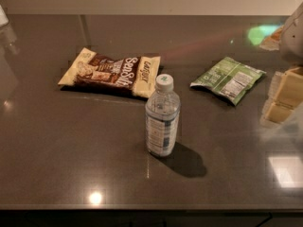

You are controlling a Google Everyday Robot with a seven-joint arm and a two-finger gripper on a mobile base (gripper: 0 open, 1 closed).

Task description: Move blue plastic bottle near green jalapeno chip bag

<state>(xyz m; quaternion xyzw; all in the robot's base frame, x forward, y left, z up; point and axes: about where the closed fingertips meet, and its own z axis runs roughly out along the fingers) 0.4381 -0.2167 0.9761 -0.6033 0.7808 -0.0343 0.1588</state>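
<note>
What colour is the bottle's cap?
White, green mark, on clear plastic bottle; camera view. Gripper at right edge.

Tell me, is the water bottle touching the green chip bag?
Apart. The camera view shows bare counter between the blue plastic bottle and the green jalapeno chip bag. The gripper is at the right edge.

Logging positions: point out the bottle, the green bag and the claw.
bottle (161, 126): camera view, on its label.
green bag (228, 79): camera view, on its middle.
claw (283, 100): camera view, right edge, on its cream part.

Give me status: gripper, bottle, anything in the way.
Gripper at right edge, away from blue plastic bottle. Bottle upright, center counter. Green jalapeno chip bag flat, back-right of it. Nothing between them.
</note>
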